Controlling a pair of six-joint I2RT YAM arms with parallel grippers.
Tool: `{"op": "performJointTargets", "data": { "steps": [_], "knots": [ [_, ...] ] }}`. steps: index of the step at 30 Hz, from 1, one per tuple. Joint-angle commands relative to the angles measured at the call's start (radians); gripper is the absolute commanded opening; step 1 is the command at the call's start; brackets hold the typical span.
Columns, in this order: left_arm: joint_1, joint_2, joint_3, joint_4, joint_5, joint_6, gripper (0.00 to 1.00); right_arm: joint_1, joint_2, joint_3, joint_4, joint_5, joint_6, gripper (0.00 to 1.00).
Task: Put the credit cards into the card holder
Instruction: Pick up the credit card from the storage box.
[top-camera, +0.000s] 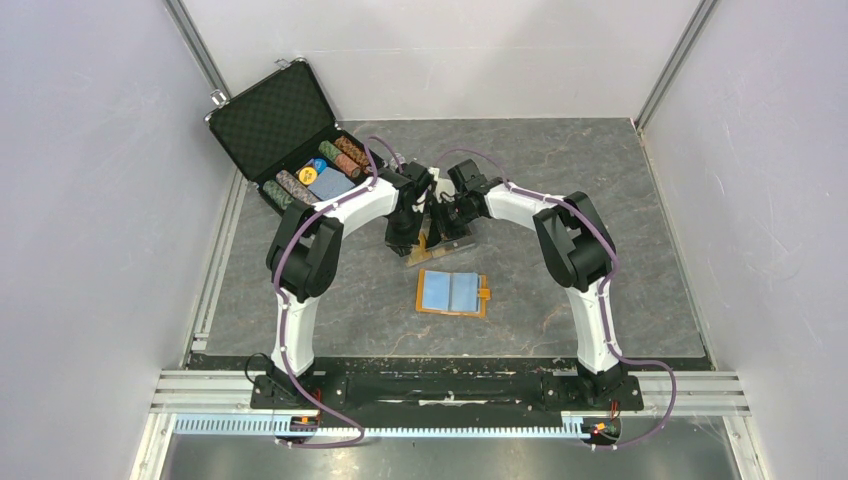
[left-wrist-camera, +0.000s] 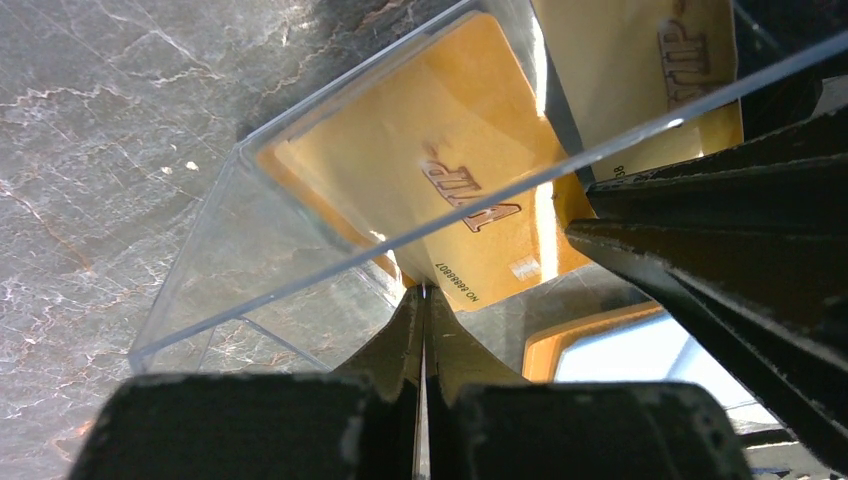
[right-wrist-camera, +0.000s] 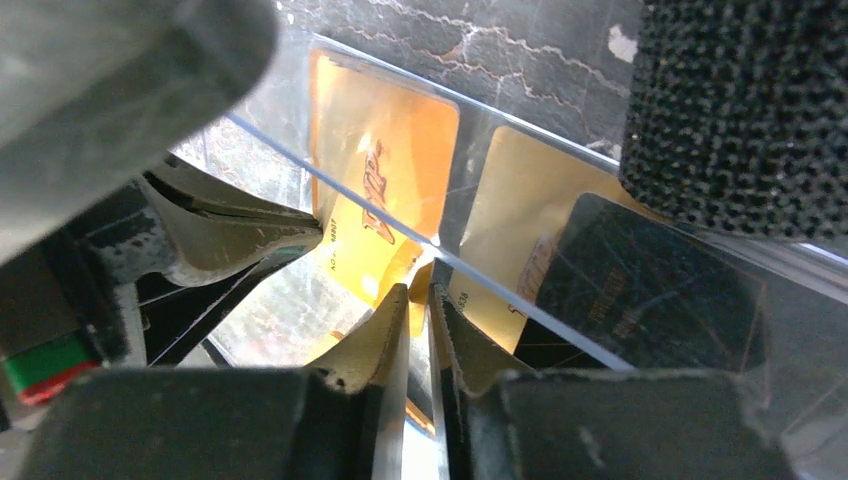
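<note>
The clear box (top-camera: 441, 250) stands tilted between both arms at mid-table. In it lean gold-tan credit cards (left-wrist-camera: 450, 150) (right-wrist-camera: 385, 180) and a black card (right-wrist-camera: 650, 290). My left gripper (left-wrist-camera: 422, 298) (top-camera: 418, 236) is shut on the edge of a gold card. My right gripper (right-wrist-camera: 420, 295) (top-camera: 443, 224) reaches in from the other side. Its jaws are a narrow slit apart, with a gold card's corner between the tips. The card holder (top-camera: 452, 293), orange with a light blue lining, lies open flat just in front of the box, and its rim (left-wrist-camera: 540, 345) shows under the left wrist.
A big black foam-lined chip case (top-camera: 300, 150) stands open at the back left, with rolls of chips in it. Grey walls close the table in on the left, right and back. The arm bases sit on a rail (top-camera: 440, 390) at the near edge.
</note>
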Motion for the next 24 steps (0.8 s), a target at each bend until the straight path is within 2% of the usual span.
{"op": "performJointTargets", "data": {
  "steps": [1, 7, 15, 19, 24],
  "knots": [
    [-0.018, 0.021, 0.011, 0.083, 0.025, 0.04, 0.02, 0.044, -0.057, 0.019, -0.037, -0.038, -0.003, 0.1],
    [-0.019, 0.019, 0.01, 0.083, 0.026, 0.037, 0.02, 0.045, -0.085, 0.02, -0.033, -0.02, 0.0, 0.04],
    [-0.019, 0.013, 0.008, 0.083, 0.027, 0.034, 0.02, 0.049, -0.107, 0.008, -0.002, -0.044, 0.023, 0.02],
    [-0.018, 0.009, 0.003, 0.087, 0.028, 0.033, 0.02, 0.051, -0.096, -0.028, 0.046, -0.084, 0.055, 0.05],
    [-0.018, -0.005, -0.02, 0.099, 0.026, 0.026, 0.02, 0.05, -0.075, -0.064, 0.124, -0.134, 0.117, 0.16]
  ]
}}
